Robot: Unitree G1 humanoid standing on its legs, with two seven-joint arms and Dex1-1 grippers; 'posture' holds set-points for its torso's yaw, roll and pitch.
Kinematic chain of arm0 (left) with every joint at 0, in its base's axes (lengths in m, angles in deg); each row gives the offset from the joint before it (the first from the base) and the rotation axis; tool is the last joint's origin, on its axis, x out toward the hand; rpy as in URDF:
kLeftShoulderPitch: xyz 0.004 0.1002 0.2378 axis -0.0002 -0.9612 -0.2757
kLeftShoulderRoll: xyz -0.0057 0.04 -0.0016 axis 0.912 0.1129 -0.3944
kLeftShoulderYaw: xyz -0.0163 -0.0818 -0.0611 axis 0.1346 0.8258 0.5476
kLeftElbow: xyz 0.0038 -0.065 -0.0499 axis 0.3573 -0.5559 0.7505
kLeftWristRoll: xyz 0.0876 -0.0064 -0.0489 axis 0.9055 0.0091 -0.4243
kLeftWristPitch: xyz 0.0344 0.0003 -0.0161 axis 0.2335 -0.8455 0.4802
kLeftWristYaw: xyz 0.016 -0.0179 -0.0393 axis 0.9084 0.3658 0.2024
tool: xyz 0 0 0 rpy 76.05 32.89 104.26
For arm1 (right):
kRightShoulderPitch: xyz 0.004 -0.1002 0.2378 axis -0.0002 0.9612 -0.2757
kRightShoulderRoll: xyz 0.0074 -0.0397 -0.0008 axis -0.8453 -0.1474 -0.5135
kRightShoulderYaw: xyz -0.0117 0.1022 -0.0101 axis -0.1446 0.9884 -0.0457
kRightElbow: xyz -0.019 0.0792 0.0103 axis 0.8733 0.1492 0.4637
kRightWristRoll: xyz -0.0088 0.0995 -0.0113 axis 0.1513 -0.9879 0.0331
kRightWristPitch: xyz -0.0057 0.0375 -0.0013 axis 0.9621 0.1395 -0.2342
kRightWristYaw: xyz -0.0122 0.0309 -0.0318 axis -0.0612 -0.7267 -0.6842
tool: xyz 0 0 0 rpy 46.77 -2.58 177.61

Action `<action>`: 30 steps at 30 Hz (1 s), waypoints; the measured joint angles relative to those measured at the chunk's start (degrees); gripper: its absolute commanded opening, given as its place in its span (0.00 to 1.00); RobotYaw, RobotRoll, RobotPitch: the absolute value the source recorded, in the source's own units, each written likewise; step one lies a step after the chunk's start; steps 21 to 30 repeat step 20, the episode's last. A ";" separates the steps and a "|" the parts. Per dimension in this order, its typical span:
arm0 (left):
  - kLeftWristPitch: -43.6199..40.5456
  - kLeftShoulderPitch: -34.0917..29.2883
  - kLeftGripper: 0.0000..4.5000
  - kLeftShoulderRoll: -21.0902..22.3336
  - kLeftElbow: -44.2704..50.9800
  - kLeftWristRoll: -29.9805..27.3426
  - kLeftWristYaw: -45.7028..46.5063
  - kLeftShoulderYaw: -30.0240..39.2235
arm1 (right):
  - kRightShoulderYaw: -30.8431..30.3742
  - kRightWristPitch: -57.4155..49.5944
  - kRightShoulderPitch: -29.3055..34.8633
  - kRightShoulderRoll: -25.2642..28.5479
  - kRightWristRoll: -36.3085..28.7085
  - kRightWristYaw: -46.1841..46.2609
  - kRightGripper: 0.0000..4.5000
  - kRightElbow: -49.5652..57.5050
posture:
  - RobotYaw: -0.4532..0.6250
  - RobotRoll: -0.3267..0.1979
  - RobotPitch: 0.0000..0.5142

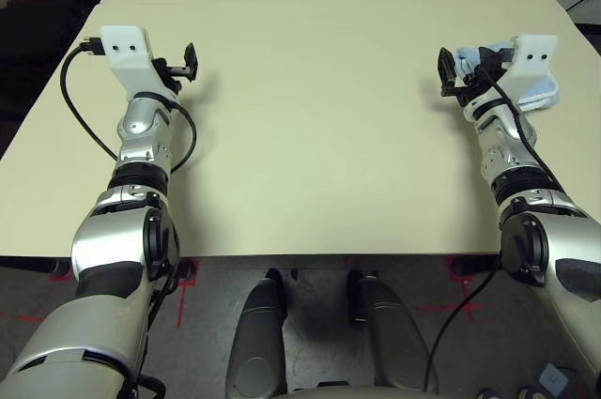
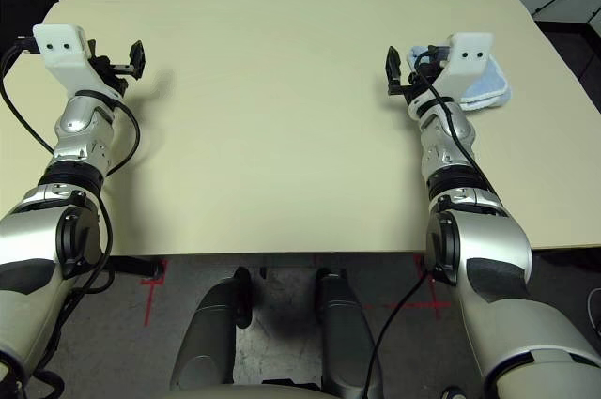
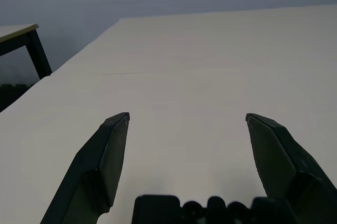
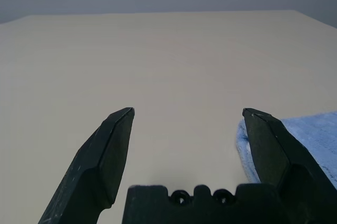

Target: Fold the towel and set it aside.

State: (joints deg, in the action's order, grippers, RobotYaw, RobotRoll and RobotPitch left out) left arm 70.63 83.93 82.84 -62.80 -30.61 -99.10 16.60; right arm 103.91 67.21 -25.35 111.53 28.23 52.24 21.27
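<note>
The towel point(image 2: 488, 91), a small light-blue fluffy cloth, lies folded into a compact pad at the table's right side, partly hidden under my right wrist; its edge point(image 4: 316, 134) also shows in the right wrist view. My right gripper point(image 2: 406, 69) hovers just left of the towel, open, with nothing between its fingers. Over the table's left side my left gripper point(image 1: 188, 63) stands open and empty, far from the towel. In the left wrist view both fingers point(image 3: 100, 166) are spread above bare tabletop.
The beige table point(image 1: 310, 117) stretches wide between my two arms. A second table's corner and dark leg point(image 3: 31, 45) stand beyond the left edge. Dark floor lies past the table's left and right edges.
</note>
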 measured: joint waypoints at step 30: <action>-1.00 -0.31 1.00 -0.88 -0.01 -0.08 -1.43 0.01 | 1.62 -1.71 0.03 0.65 0.40 2.23 1.00 0.00 | 0.38 0.62 0.39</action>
